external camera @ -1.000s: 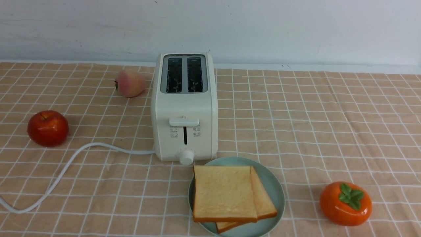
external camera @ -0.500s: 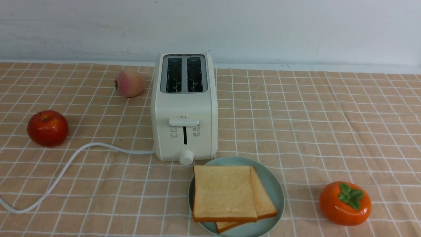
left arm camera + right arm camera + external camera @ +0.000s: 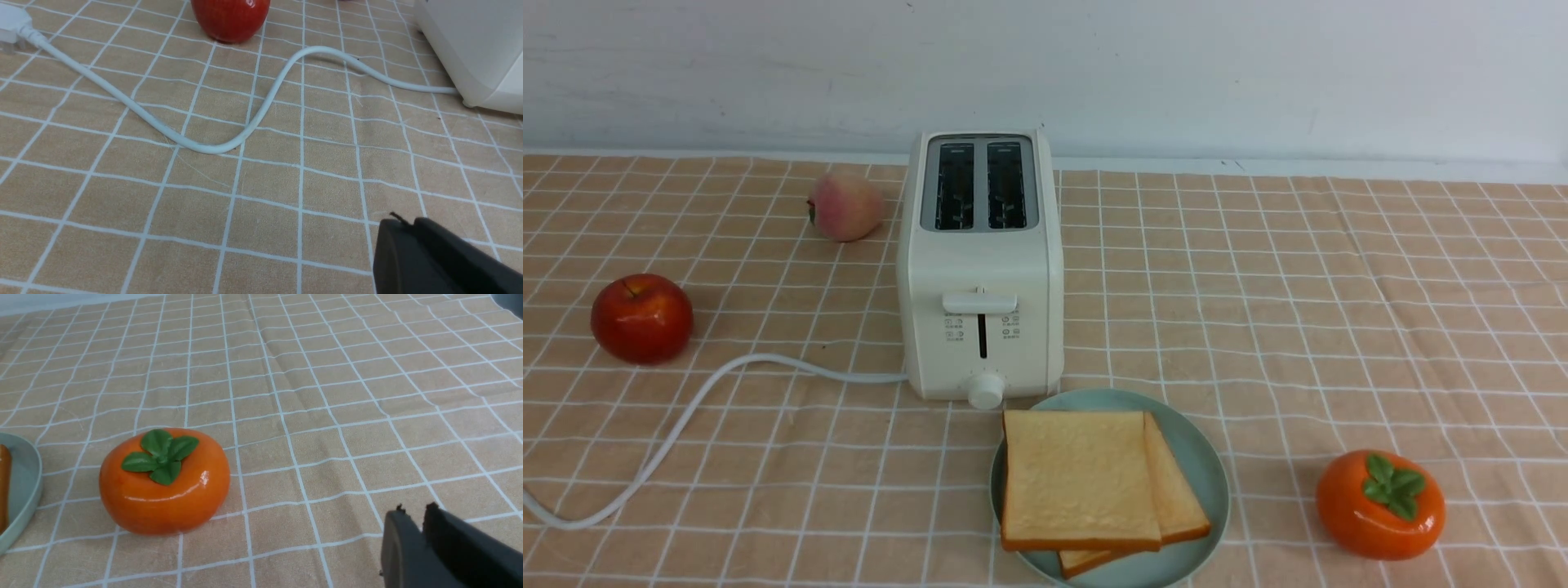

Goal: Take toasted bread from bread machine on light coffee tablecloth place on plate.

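Note:
Two slices of toasted bread point(image 3: 1082, 478) lie overlapped on the pale teal plate point(image 3: 1209, 469), just in front of the cream-white bread machine point(image 3: 980, 269). Its two slots show nothing inside. All stand on the peach-tan grid tablecloth point(image 3: 1258, 310). Neither gripper shows in the front view. In the left wrist view my left gripper point(image 3: 404, 222) is shut and empty above the cloth, with the bread machine's corner point(image 3: 478, 49) beyond it. In the right wrist view my right gripper point(image 3: 412, 508) is shut and empty, with the plate's rim point(image 3: 24, 486) at one edge of the picture.
A red apple point(image 3: 641, 317) and a peach point(image 3: 845, 206) lie left of the bread machine. Its white cord point(image 3: 686, 420) loops across the cloth to the left. An orange persimmon point(image 3: 1380, 505) sits right of the plate; it also shows in the right wrist view point(image 3: 163, 486).

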